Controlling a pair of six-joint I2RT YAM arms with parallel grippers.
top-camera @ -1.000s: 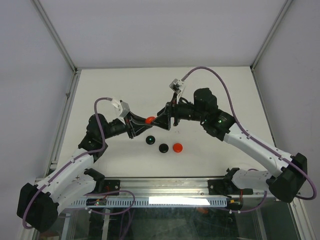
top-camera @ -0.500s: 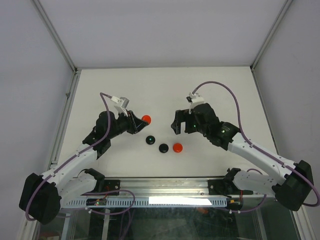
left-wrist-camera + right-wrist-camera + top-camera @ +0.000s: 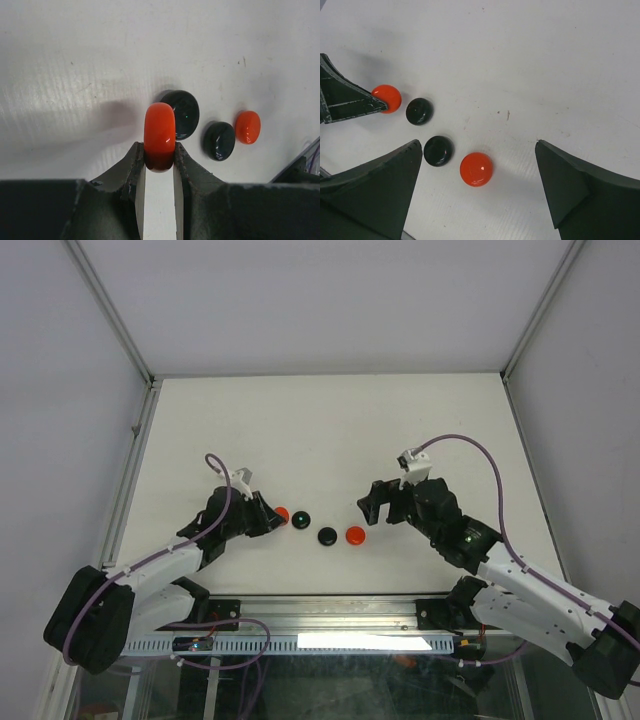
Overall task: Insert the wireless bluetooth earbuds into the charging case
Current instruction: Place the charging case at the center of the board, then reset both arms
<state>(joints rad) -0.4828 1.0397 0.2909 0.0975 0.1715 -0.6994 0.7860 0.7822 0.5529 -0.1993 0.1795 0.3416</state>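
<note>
Four small round cases are seen on the white bench (image 3: 330,420), set in a loose row near its front edge. Two are red and two are black.

The leftmost red case (image 3: 159,134) is pinched by the left pincer (image 3: 159,156). It is held on edge between the two dark fingers, with its lower part gripped and its rounded top standing clear of the fingertips. The left arm is stretched low over the bench from the left. Whether the held case touches the bench cannot be told from the views.

Just beside the held case, to its right in the top view, a black case (image 3: 301,519) is laid flat. A second black case (image 3: 327,536) lies next in the row, a little nearer the front edge. The other red case (image 3: 355,535) is found just beside that one, at the right end of the row. A narrow gap is seen between each of these three, and none of them is gripped.

The right pincer (image 3: 372,506) is spread wide and nothing is held in it. It is raised above the bench, behind the right end of the row. In the right wrist view the free red case is framed between its two dark fingers (image 3: 380,190), with the second black case close to the left one. All the cases appear shut, and nothing can be made out inside them.
</note>
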